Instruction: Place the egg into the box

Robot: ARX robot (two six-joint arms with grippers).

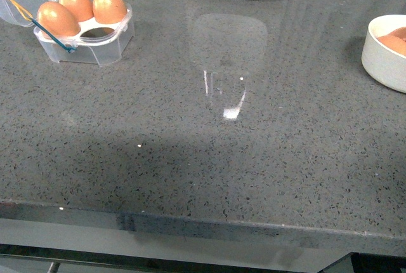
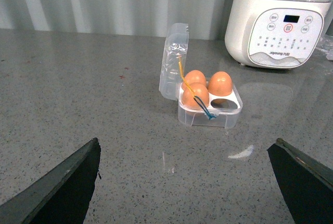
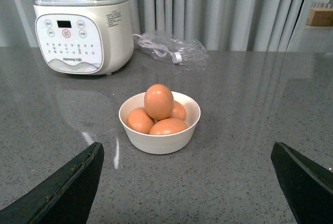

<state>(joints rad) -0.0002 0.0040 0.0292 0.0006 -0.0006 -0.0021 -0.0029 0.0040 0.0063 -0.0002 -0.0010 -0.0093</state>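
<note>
Both jaws gape over speckled grey countertop (image 1: 254, 178), curtains (image 3: 208, 5) behind.

The left gripper (image 2: 186, 146) and right gripper (image 3: 187, 148) carry matte black, wedge-shaped fingers (image 2: 62, 182) tapering to narrow tips.

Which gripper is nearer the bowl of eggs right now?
Right. The right gripper faces the bowl directly; the left gripper faces the box, across the counter from the bowl.
</note>
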